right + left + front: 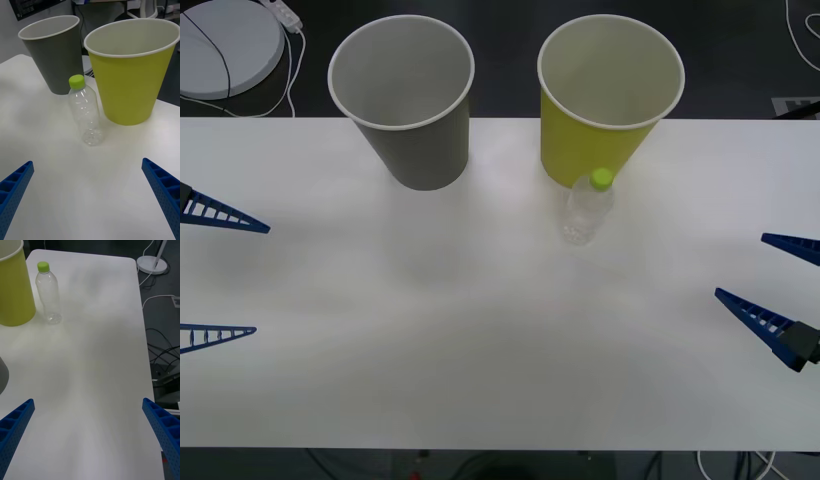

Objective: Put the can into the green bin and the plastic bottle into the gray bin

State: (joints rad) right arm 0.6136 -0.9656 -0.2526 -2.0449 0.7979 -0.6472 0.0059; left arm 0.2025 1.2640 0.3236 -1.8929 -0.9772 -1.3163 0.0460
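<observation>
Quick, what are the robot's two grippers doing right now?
Left gripper: open, holding nothing, at the table's left edge.
Right gripper: open, holding nothing, at the right edge.

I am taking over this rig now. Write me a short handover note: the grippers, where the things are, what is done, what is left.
Left gripper: open, holding nothing, at the table's left edge.
Right gripper: open, holding nothing, at the right edge.
Plastic bottle: upright on the table, just in front of the green bin, untouched.
Gray bin: upright, to the robot's left of the green bin.
Done: nothing yet.
Left: put the bottle into the gray bin. I see no can on the table.
</observation>
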